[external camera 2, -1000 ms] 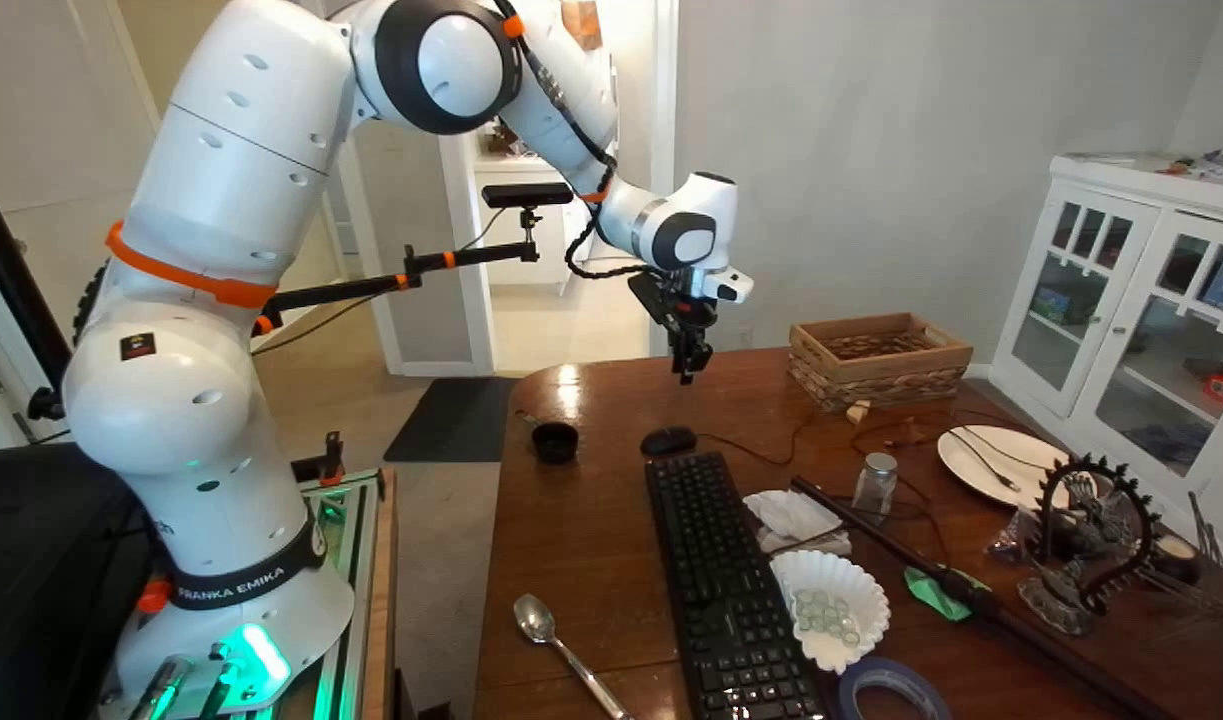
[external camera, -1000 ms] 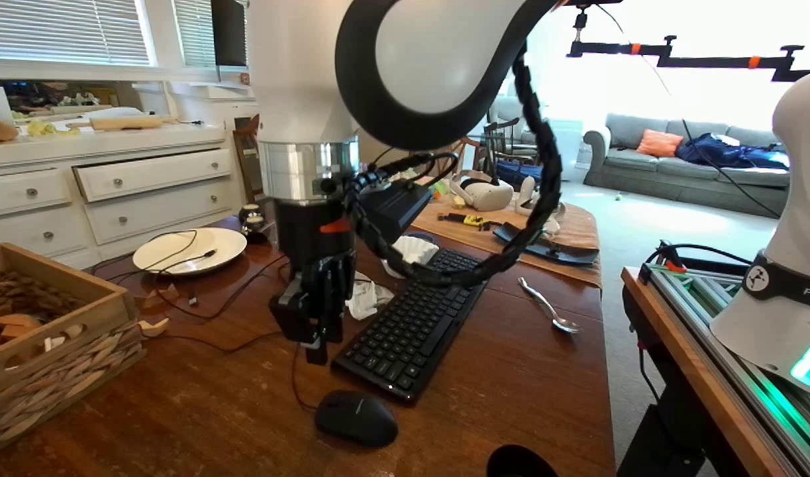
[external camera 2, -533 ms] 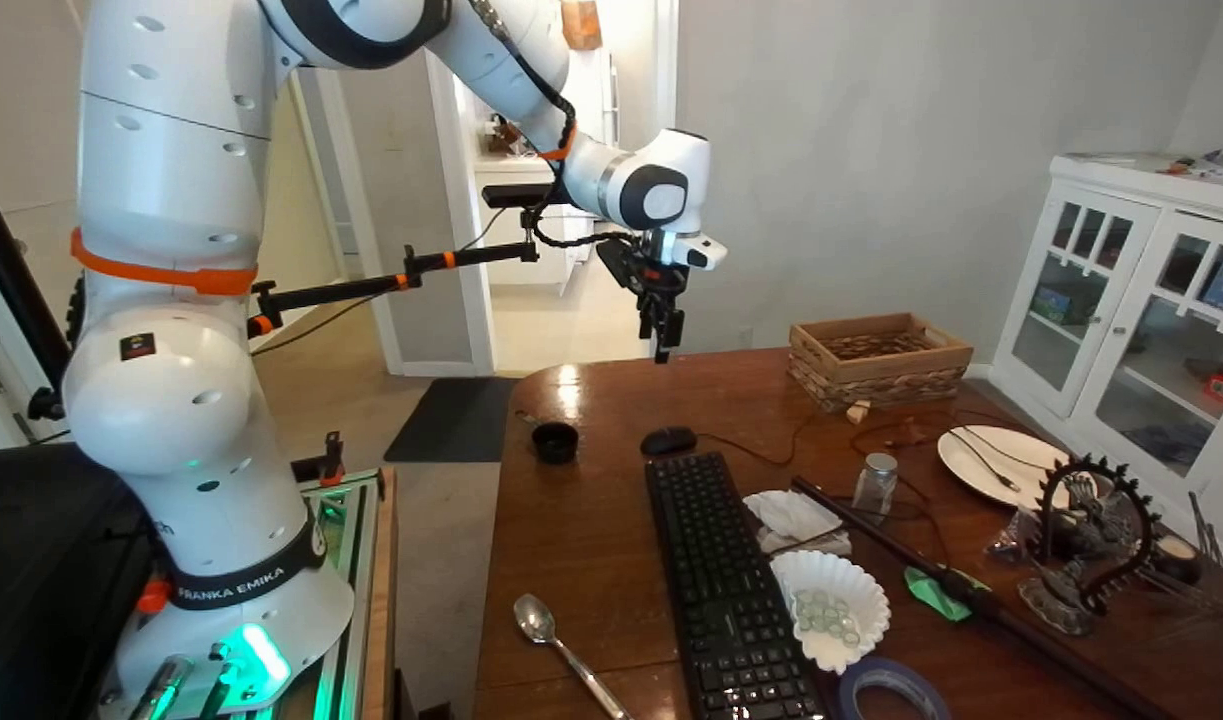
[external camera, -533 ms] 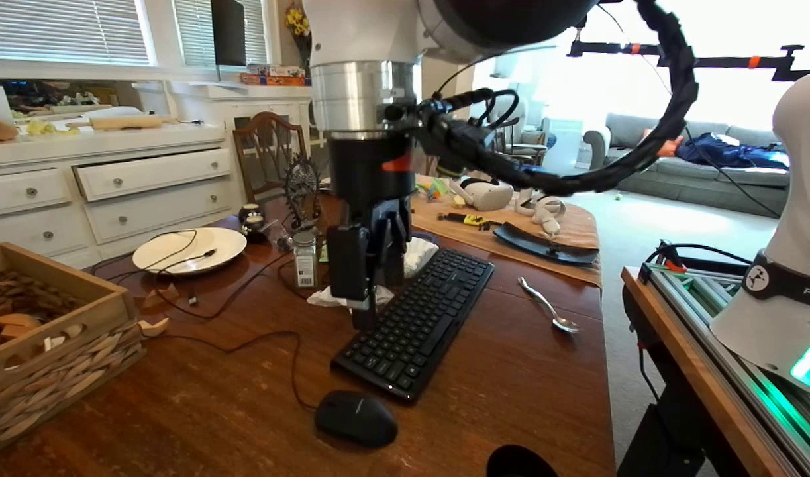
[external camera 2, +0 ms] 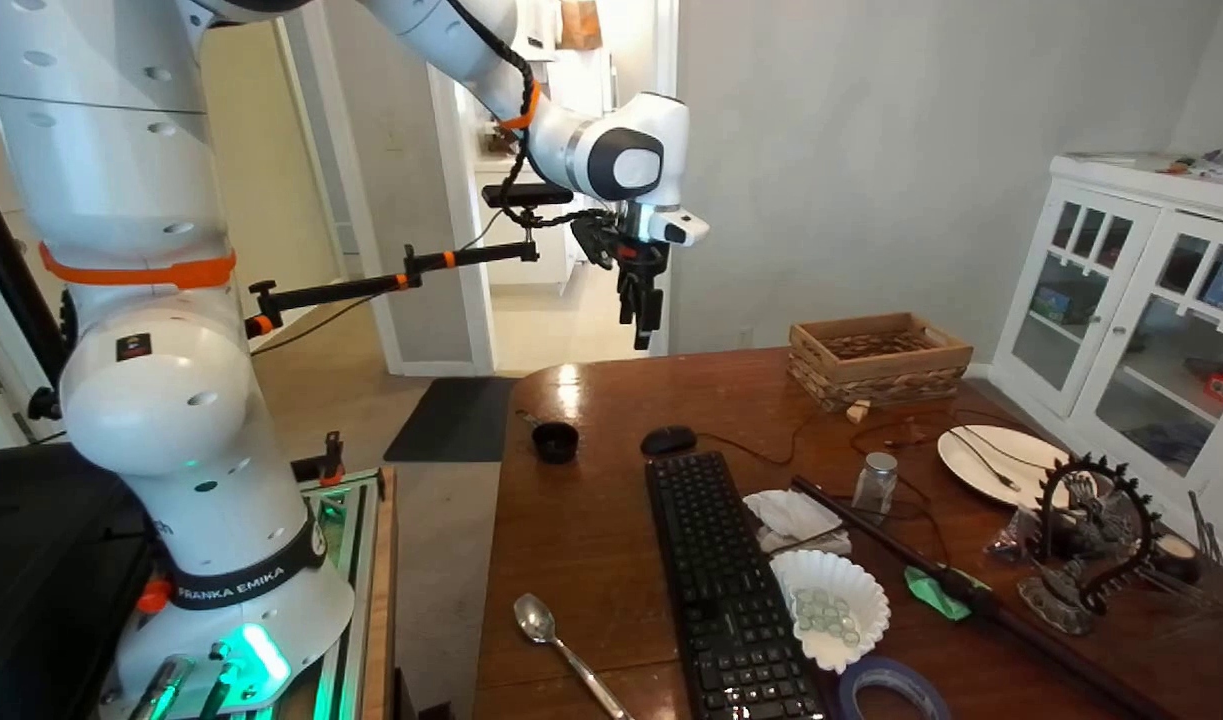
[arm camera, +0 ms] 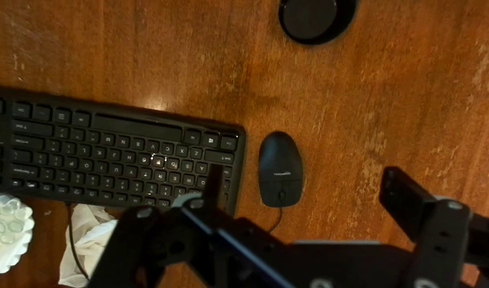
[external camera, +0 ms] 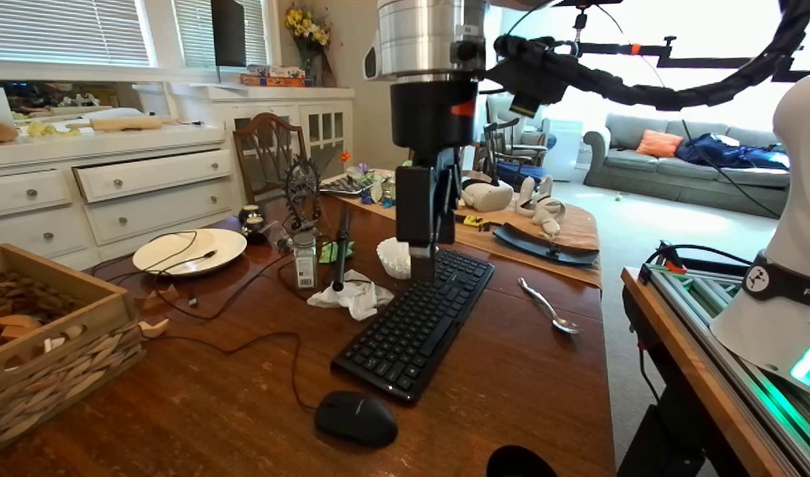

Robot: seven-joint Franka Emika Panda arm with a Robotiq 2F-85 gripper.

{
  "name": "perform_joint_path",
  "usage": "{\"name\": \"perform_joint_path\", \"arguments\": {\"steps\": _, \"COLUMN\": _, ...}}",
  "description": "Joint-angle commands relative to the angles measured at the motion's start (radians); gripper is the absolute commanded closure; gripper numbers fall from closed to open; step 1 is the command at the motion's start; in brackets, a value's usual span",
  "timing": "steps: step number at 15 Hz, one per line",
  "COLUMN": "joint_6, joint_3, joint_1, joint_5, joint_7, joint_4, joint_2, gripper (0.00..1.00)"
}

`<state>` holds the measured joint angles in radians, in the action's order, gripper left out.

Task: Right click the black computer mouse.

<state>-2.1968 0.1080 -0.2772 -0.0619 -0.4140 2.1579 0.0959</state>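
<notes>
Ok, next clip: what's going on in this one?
A robot arm, by its task, is out to right-click the black computer mouse, but nothing is being handled. Its pincer is open and empty, raised above the wooden table. The mouse lies on the table beside one end of the keyboard, untouched, and shows between the spread jaws in the wrist view.

Strong light bleached the background behind the sofa (external camera: 669, 184) almost to white in an exterior view, and the blinds (external camera: 63, 33) glowed pale. In an exterior view, 1 patch of glare whitened the far end of the counter (external camera 2: 571, 500), while green light shone at the robot's base (external camera 2: 231, 625). The wrist view was dimmer, with a bluish sheen on the mouse (arm camera: 280, 164) and dark, blurred jaws.
</notes>
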Motion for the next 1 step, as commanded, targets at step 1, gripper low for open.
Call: {"name": "perform_joint_path", "arguments": {"steps": 1, "joint_6": 0.002, "joint_3": 0.025, "joint_1": 0.028, "joint_5": 0.003, "joint_7": -0.002, "joint_4": 0.008, "joint_2": -0.010, "gripper": 0.00}}
